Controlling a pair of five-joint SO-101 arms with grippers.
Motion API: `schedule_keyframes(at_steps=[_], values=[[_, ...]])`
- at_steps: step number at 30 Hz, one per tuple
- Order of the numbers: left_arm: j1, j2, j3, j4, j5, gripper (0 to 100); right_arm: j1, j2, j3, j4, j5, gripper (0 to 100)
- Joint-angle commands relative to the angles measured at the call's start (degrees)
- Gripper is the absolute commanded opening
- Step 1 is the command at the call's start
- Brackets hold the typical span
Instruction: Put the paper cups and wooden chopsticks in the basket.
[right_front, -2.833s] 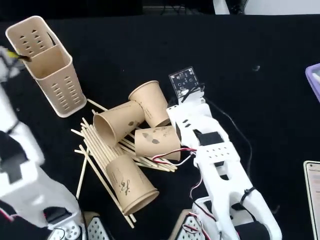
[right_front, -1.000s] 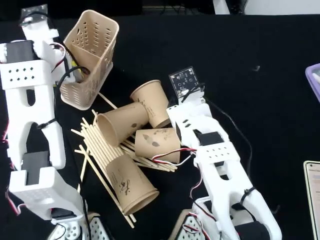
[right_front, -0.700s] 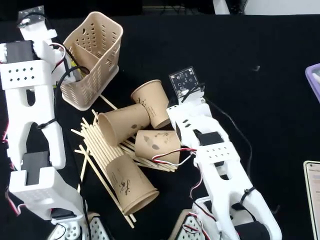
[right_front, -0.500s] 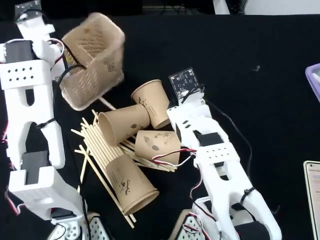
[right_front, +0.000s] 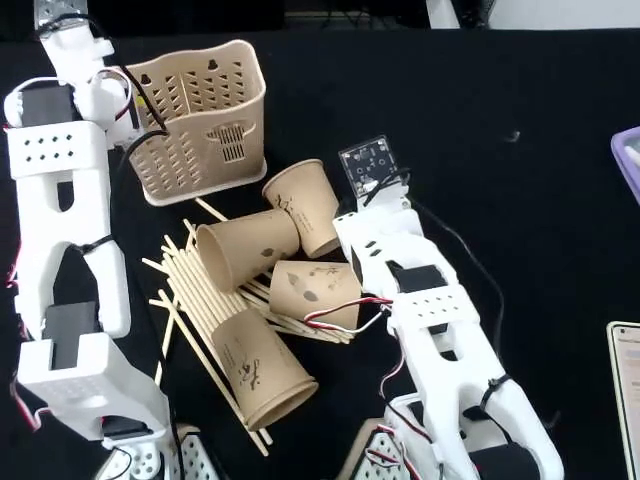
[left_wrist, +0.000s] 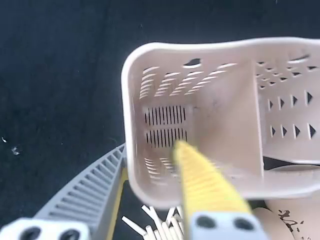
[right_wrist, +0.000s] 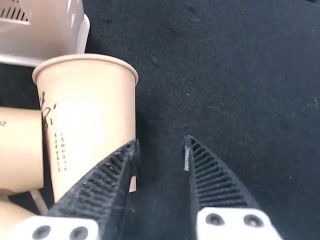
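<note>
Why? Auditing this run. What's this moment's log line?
left fingers: part open around basket wall | right fingers: open beside paper cup | chopsticks: on table

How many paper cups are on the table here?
4 paper cups: one beside the right gripper, one next to it on the chopsticks, one against the right arm, one lowest in the high view. None seen in the basket.

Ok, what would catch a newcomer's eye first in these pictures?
The beige basket stands out at the far left of the table, with the left gripper part open around its wall, one finger inside and one outside. Beside it, four paper cups lie on their sides in a heap over scattered wooden chopsticks. The right gripper sits open next to the cup nearest the basket.
</note>
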Motion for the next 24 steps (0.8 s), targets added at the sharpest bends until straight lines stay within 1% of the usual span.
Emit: schedule_keyframes(at_steps=[1, 7, 8, 9, 11, 13, 15, 19, 22, 24], values=[[-1.1, -1.1, -0.9, -1.0, -1.1, 21, -1.1, -0.6, -0.7, -0.9, -1.9, 15.5], [-1.2, -0.4, 2.1, 0.9, -1.1, 21, -1.0, -0.6, -0.7, -1.0, -1.9, 15.5], [-1.0, -0.6, 2.8, 1.1, -1.1, 18, -1.0, -0.6, -0.7, -1.0, -1.9, 15.5], [-1.0, -1.1, 3.1, 1.6, -1.1, 13, -1.0, -0.6, -0.7, -1.0, -1.9, 15.5], [-1.0, -1.1, 1.8, 2.9, -1.6, 1, -1.0, -0.6, -0.7, -1.0, -1.9, 15.5], [-1.0, -1.1, -0.6, 6.5, -4.2, 5, -1.0, -0.6, -0.7, -1.0, -1.9, 15.5], [-1.0, -0.6, -3.4, 10.4, -5.7, 2, -1.0, -0.6, -0.7, -1.0, -1.9, 15.5], [-0.9, -0.5, -8.8, 19.2, -6.1, 3, -1.0, -0.6, -0.7, -1.1, -1.9, 15.5], [0.4, -0.5, -10.2, 22.8, -8.7, 3, -1.0, -0.6, -0.7, -1.1, -1.9, 15.5], [1.2, -0.6, -10.0, 23.1, -9.3, 3, -1.0, -0.6, -0.6, -1.1, -1.9, 15.5]])
